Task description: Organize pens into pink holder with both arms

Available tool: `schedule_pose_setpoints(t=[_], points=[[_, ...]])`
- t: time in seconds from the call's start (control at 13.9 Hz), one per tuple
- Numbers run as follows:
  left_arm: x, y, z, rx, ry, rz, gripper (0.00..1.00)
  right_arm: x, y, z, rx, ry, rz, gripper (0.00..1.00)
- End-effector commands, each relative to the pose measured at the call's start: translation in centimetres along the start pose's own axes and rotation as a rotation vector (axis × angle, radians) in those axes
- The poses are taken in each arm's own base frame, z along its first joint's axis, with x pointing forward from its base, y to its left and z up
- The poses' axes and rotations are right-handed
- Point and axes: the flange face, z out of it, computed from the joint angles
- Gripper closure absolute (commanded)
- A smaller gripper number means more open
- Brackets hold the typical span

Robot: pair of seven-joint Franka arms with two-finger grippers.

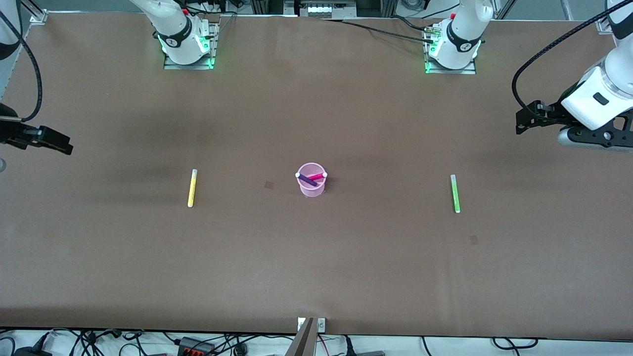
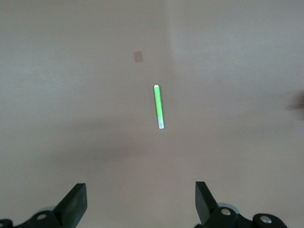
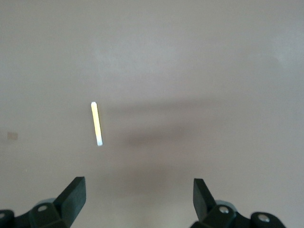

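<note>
The pink holder (image 1: 311,180) stands at the table's middle with a magenta pen (image 1: 316,176) and a purple pen (image 1: 306,180) lying inside it. A yellow pen (image 1: 192,188) lies flat toward the right arm's end; the right wrist view shows this yellow pen (image 3: 96,123) too. A green pen (image 1: 455,193) lies flat toward the left arm's end, also caught in the left wrist view as the green pen (image 2: 159,106). My left gripper (image 2: 141,202) hangs open and empty high over that end. My right gripper (image 3: 139,198) hangs open and empty over the other end.
The brown table (image 1: 316,257) carries two small dark square marks (image 1: 268,185), one beside the holder and one nearer the front camera than the green pen. The arm bases (image 1: 188,44) stand along the table's edge farthest from the front camera.
</note>
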Motion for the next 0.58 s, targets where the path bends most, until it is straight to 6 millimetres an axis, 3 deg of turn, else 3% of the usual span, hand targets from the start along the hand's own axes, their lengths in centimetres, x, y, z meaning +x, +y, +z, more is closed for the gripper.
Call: schedule_pose_setpoints(t=[0.0,0.22,0.5], points=[[-0.1,0.1,-0.7,0.015,0.000,-0.007,0.00,-2.5,-0.1,0.8,0.009,0.001,-0.026,0.00],[-0.2,0.0,-0.6,0.015,-0.003,-0.007,0.00,-4.1,0.0,1.6,0.011,0.028,-0.061,0.00],[-0.1,0.0,-0.6,0.018,-0.003,-0.005,0.00,-4.1,-0.1,1.2,0.011,0.028,-0.073,0.00]])
